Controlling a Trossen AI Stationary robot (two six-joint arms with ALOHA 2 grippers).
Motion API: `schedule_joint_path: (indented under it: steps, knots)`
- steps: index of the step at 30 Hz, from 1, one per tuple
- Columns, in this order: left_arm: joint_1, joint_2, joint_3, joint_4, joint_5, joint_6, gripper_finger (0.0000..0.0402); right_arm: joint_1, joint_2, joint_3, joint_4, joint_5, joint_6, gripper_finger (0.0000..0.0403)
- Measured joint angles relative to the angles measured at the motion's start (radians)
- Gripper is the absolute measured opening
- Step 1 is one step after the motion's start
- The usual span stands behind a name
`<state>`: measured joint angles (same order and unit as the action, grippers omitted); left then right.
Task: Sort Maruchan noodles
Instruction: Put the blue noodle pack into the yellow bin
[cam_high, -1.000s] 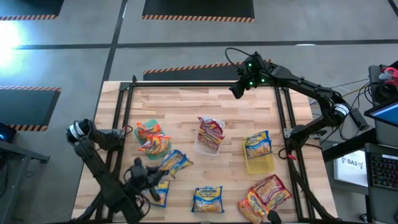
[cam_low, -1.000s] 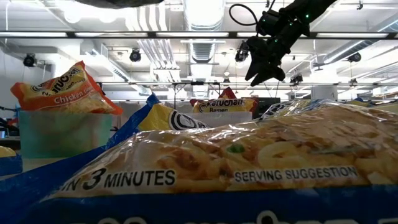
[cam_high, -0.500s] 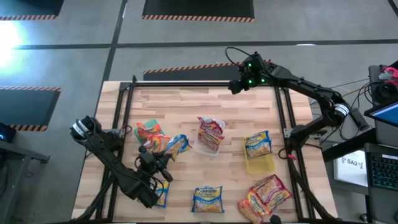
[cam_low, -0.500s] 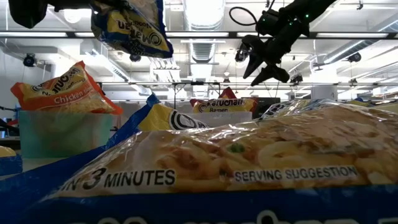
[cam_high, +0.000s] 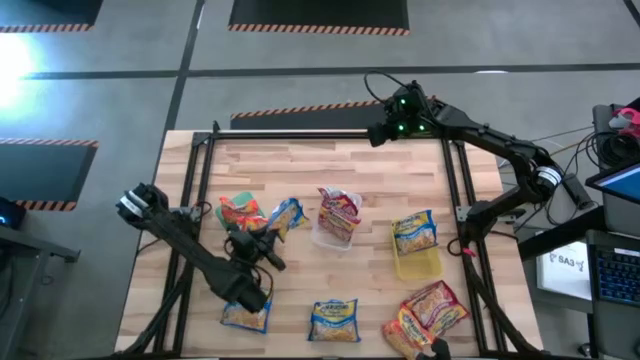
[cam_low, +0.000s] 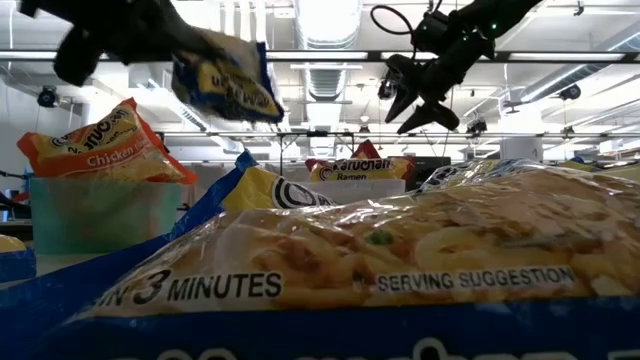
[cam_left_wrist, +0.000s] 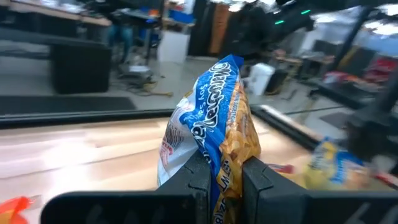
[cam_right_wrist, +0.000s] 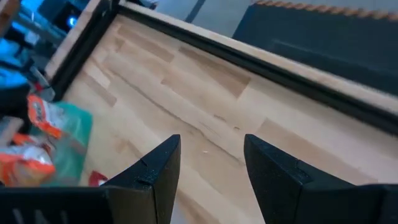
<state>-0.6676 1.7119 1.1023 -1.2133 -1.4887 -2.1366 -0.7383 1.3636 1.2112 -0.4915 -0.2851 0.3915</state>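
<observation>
My left gripper (cam_high: 270, 230) is shut on a blue-and-yellow Maruchan noodle packet (cam_high: 286, 214), held in the air between the green bin (cam_high: 226, 208) and the clear bin (cam_high: 322, 238). The green bin holds orange packets (cam_high: 244, 228), the clear bin red-pink ones (cam_high: 340, 210), and the yellow bin (cam_high: 418, 264) a blue-yellow one (cam_high: 413, 233). Loose packets lie flat near the front edge: two blue-yellow (cam_high: 245, 316) (cam_high: 334, 320) and orange ones (cam_high: 428, 312). My right gripper (cam_high: 378, 138) hangs open above the table's far edge, holding nothing. My left gripper pinches one end of the blue-and-yellow packet (cam_left_wrist: 219, 184) between its two fingers (cam_left_wrist: 194, 180). The fingers lie about level and come from the table's near left. The packet sticks out beyond the fingertips, crumpled at the pinch, and is lifted clear of the table and bins.
A black frame (cam_high: 452, 190) runs along the table's left, far and right edges. Bare wood (cam_high: 300, 165) lies between the bins and the far edge. In the low view a blue-yellow packet (cam_low: 380, 270) fills the foreground and hides much of the table.
My left gripper, shut on the blue-and-yellow packet, has swung from the near left toward the far edge, carrying the packet clear of the table to a spot between the green and clear bins. My right gripper has rolled its wrist while staying in place, still open.
</observation>
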Motion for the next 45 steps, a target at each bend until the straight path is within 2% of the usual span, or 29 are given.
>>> schedule_joint_path:
  steps: [3,6,9,13,16,19,25,31,37,45]
  knots:
    - [0.054,0.000,0.000,0.001,0.061,0.032,0.0013,0.003,0.001,-0.001,-0.003,-0.009,-0.100,0.0167]
    - [0.109,-0.001,0.008,0.003,0.184,0.091,0.0013,0.006,0.001,-0.001,-0.031,-0.010,-0.180,0.0167]
    - [0.156,-0.001,0.032,0.019,0.305,0.224,0.0013,0.006,0.001,-0.001,-0.062,-0.010,-0.256,0.0167]
    - [0.204,-0.001,0.088,0.085,0.370,0.466,0.0013,0.007,0.001,-0.001,-0.120,-0.010,-0.296,0.0167]
    - [0.243,-0.001,0.131,0.161,0.416,0.698,0.0013,0.007,0.001,-0.001,-0.155,-0.010,-0.298,0.0167]
    - [0.290,-0.002,0.148,0.212,0.423,0.855,0.0013,0.007,0.001,-0.001,-0.176,-0.010,-0.297,0.0167]
    - [0.403,-0.013,0.140,0.211,0.436,0.990,0.0013,0.007,0.001,-0.001,-0.288,-0.010,-0.348,0.0167]
    - [0.550,-0.013,0.140,0.228,0.494,1.144,0.0013,0.007,0.001,-0.001,-0.356,-0.010,-0.313,0.0167]
    - [0.690,-0.013,0.134,0.307,0.691,1.426,0.0013,0.007,0.001,-0.001,-0.377,-0.010,-0.313,0.0166]
    - [0.815,-0.013,0.132,0.473,0.906,1.749,0.0013,0.007,0.001,-0.001,-0.407,-0.010,-0.313,0.0166]
